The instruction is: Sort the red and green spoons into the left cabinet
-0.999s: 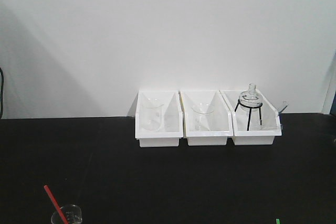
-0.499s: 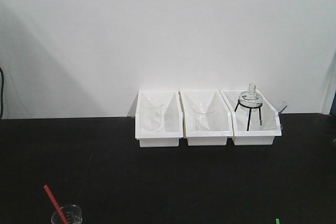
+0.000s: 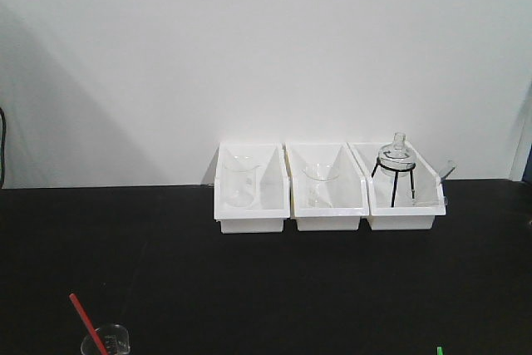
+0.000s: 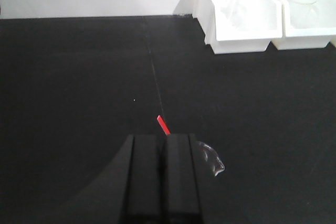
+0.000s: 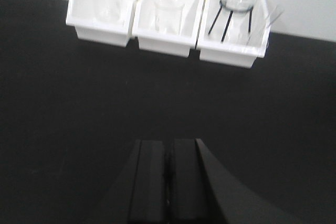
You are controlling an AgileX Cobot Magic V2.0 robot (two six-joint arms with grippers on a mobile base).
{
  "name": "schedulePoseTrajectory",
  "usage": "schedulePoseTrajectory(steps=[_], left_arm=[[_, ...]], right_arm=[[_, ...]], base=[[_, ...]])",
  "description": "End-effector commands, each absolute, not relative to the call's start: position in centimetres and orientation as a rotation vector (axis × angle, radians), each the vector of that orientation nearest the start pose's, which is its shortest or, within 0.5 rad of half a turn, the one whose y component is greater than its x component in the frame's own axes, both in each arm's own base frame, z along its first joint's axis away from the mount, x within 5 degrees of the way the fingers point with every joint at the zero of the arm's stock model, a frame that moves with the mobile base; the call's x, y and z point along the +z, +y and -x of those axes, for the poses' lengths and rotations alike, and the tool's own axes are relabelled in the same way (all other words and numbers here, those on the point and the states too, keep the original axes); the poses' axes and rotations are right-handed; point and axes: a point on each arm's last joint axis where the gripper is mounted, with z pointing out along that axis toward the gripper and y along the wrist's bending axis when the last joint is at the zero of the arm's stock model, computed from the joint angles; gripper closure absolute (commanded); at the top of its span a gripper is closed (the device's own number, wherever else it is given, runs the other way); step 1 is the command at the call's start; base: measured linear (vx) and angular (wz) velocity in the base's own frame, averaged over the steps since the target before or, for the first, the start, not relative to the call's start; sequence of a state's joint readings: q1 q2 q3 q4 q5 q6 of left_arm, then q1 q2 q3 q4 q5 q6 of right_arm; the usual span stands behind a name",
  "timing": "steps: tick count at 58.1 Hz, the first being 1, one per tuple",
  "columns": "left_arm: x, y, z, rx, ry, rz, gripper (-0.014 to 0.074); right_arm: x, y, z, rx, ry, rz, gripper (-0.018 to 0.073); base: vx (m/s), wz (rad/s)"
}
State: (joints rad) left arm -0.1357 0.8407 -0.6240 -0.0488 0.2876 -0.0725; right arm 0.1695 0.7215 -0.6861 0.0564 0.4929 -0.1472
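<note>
The red spoon stood handle-up in a small glass beaker at the near left edge of the table. It leaned to the left because the beaker rim propped it, so it did not lie flat. Of the green spoon only a short tip showed at the bottom edge of the front view, near right; what supported it could not be told. The left cabinet was the leftmost of three white open bins set in a row against the wall, well apart from both spoons. It held a larger beaker and neither spoon, so the sorting was judged not yet begun. The middle bin held another clear vessel, and the right bin held a black tripod carrying a flask. The left fingers were pressed closed against each other with nothing seen between them. In the left wrist view the red spoon's end showed just beyond them and the beaker rim just to their right, so this arm was judged to be lined up on that spoon and would have to part its fingers before any grasp. The right fingers were likewise closed and empty, over bare table and facing the bins. The green spoon did not appear in the right wrist view.
</note>
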Motion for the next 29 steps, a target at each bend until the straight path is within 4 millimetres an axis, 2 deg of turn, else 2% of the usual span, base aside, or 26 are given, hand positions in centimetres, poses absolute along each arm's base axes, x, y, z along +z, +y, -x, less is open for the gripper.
schedulePoseTrajectory(steps=[1,11,17,21,29], left_arm=[[32.9,-2.6,-17.9,-0.193,1.884,-0.017,0.0409],[32.8,-2.6,-18.1,-0.193,1.891,-0.017,0.0244],[32.8,-2.6,-18.1,-0.196,1.892,-0.012,0.0159],[32.8,-2.6,-18.1,-0.2,1.893,-0.007,0.0123],[32.7,-2.6,-18.0,-0.2,1.901,-0.007,0.0104]], right_arm=[[34.6,2.8,-15.0,0.069,1.93,0.277,0.0271],[33.9,2.9,-15.9,0.101,1.985,0.234,-0.0003],[33.2,3.1,-16.8,0.138,2.035,0.189,-0.0106],[32.4,3.4,-17.6,0.156,2.079,0.178,-0.0129],[30.0,3.8,-20.3,0.151,2.192,0.189,-0.0106]], base=[[0.0,0.0],[0.0,0.0],[0.0,0.0],[0.0,0.0],[0.0,0.0]])
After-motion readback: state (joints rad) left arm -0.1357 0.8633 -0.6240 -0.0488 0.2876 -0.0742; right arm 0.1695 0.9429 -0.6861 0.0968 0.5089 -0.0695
